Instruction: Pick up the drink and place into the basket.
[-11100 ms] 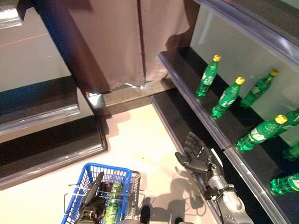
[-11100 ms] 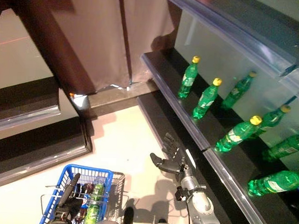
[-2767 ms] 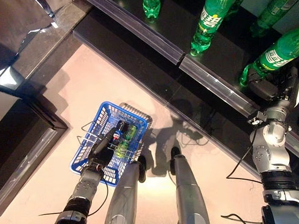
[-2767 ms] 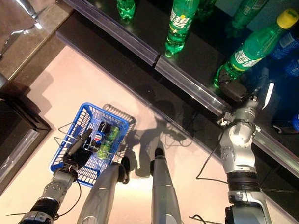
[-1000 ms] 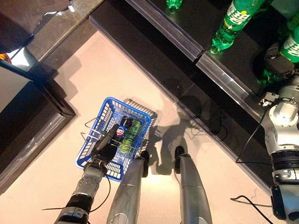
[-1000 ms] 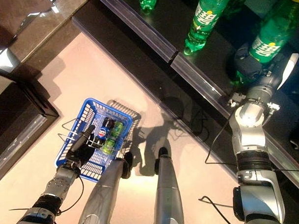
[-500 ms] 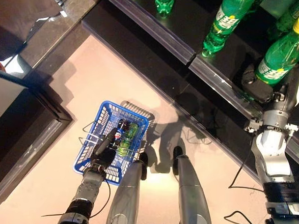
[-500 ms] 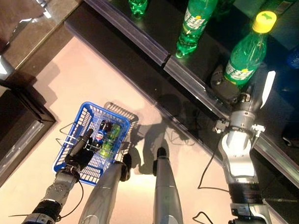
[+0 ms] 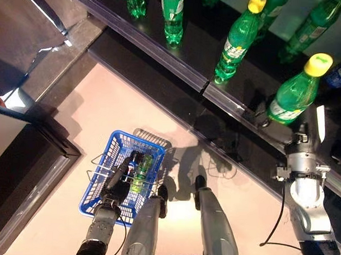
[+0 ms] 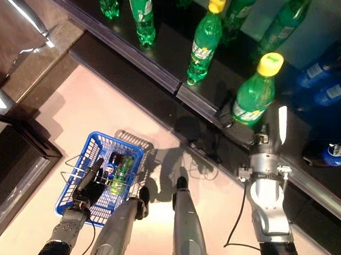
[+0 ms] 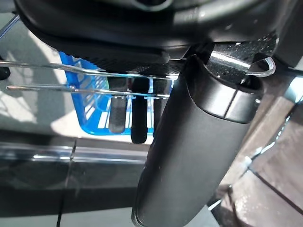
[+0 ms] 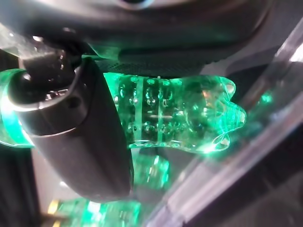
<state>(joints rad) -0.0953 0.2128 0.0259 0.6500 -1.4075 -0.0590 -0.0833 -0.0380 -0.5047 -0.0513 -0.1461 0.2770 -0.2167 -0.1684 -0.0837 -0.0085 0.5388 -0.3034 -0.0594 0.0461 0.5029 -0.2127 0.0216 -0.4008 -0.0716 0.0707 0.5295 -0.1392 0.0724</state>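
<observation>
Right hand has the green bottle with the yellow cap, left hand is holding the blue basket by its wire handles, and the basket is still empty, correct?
Not quite: the blue basket is not empty. The left eye view shows bottles lying in it, at least one green and one dark. The rest holds: the right hand grips the green bottle with the yellow cap, and the left hand holds the wire handles.

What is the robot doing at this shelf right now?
The robot is picking drinks off a shelf into a basket. Its right hand is closed round a green bottle with a yellow cap, held above the shelf edge. Its left hand grips the wire handle of the blue basket down by the floor, which already holds a few bottles. More green bottles stand on the shelf. The held bottle is not yet in the basket.
</observation>
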